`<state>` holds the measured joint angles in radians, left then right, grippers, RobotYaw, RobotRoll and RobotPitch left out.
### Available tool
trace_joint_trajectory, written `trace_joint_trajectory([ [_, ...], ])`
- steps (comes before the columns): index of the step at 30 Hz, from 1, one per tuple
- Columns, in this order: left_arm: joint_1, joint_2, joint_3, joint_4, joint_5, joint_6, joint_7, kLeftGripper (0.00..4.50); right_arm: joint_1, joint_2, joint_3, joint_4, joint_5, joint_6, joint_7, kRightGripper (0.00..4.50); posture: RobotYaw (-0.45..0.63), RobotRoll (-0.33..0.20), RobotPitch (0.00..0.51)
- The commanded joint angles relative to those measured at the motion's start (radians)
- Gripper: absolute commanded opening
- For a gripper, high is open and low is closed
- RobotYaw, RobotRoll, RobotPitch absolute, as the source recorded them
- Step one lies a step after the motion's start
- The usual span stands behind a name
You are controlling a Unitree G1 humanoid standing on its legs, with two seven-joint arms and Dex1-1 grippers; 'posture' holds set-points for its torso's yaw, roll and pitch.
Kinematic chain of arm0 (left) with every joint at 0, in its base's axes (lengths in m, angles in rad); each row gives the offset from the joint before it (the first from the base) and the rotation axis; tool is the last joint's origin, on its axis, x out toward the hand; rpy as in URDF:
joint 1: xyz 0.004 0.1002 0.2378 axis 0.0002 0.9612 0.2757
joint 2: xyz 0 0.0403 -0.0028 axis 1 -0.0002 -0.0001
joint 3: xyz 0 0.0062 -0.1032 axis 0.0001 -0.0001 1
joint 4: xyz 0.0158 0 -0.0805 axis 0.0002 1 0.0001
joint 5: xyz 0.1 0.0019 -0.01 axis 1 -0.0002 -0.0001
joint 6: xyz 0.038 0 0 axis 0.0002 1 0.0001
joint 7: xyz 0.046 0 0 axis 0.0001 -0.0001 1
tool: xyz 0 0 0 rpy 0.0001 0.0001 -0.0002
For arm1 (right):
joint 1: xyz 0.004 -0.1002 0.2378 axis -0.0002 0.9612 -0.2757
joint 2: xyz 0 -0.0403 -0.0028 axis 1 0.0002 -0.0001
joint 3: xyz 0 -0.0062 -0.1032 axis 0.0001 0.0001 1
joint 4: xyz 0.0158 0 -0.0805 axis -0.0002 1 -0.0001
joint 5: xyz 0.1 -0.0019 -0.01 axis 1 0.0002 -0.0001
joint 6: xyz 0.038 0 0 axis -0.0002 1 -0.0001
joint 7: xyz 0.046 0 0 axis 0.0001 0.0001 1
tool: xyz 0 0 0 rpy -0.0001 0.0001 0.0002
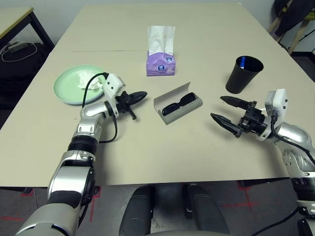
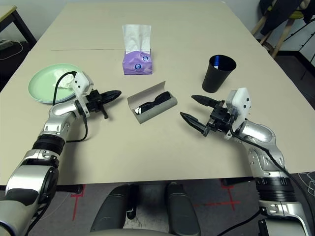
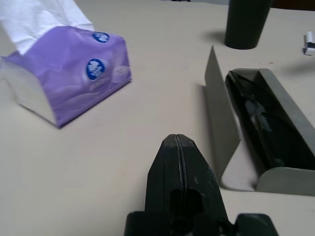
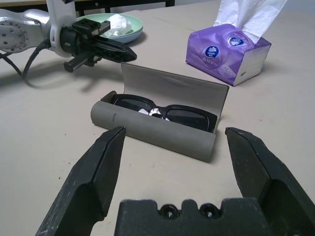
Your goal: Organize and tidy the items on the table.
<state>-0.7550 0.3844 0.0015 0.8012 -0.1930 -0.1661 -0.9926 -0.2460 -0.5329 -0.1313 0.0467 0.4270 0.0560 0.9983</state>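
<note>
A grey glasses case [image 1: 178,109] lies open mid-table with black sunglasses [image 1: 178,103] inside it, lid standing up. My left gripper [image 1: 140,95] hovers just left of the case, shut with nothing in it. My right gripper [image 1: 225,109] stands open to the right of the case, fingers spread and pointing toward it. A pale green plate [image 1: 74,84] at the left holds a crumpled white tissue [image 1: 88,78]. The black cup [image 1: 243,73] stands upright at the right, behind my right gripper.
A purple tissue box [image 1: 161,58] with white tissue sticking up sits behind the case. A thin seam [image 1: 108,50] crosses the far table. A black-legged side table [image 1: 19,19] stands off the left edge; chairs [image 1: 295,19] stand at the far right.
</note>
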Motion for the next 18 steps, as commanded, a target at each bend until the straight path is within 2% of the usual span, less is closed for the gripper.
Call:
trace_joint_trajectory([
  [1, 0.031, -0.012, -0.047, -0.068, 0.011, 0.042, -0.067, 0.04, 0.010, -0.009, 0.001, -0.008, -0.003, 0.003, -0.007, 4.50, -0.01, 0.000, 0.134],
  [10, 0.157, -0.016, -0.091, -0.322, -0.051, 0.224, -0.173, 0.04, -0.003, -0.006, 0.005, 0.004, -0.006, -0.002, -0.009, 4.50, 0.00, 0.000, 0.130],
  [18, 0.204, 0.034, -0.158, -0.382, 0.006, 0.274, -0.183, 0.04, -0.016, -0.002, 0.008, 0.009, -0.008, -0.007, -0.010, 4.50, 0.00, 0.000, 0.128],
])
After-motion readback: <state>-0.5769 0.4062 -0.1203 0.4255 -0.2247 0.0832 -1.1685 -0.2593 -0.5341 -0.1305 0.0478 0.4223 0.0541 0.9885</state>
